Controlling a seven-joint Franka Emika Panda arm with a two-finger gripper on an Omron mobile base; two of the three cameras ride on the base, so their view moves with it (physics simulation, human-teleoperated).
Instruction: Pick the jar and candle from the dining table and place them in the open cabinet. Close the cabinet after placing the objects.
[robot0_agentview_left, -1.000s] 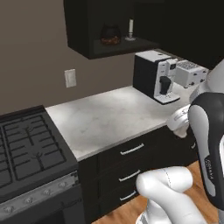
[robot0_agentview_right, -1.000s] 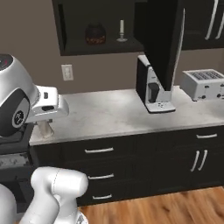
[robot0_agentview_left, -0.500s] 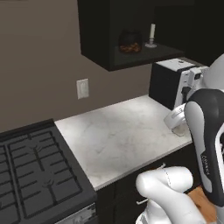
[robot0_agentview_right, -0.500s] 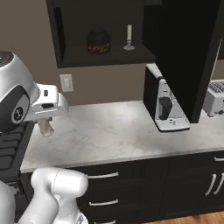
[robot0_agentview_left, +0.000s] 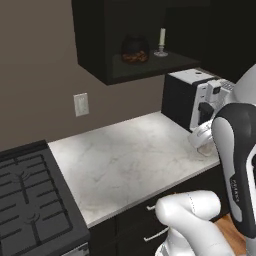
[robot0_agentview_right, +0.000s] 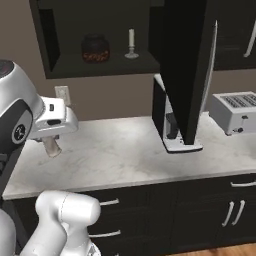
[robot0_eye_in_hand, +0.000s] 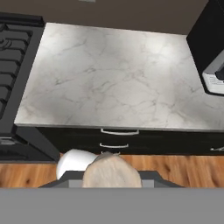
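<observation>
Right base view: one jar (robot0_agentview_right: 95, 48), one candle (robot0_agentview_right: 131, 43) in cabinet (robot0_agentview_right: 47, 45); end effector (robot0_agentview_right: 51, 147) open wide.

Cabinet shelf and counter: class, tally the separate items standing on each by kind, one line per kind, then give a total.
jar: 1
candle: 1
coffee machine: 1
toaster: 1
Total: 4
</observation>
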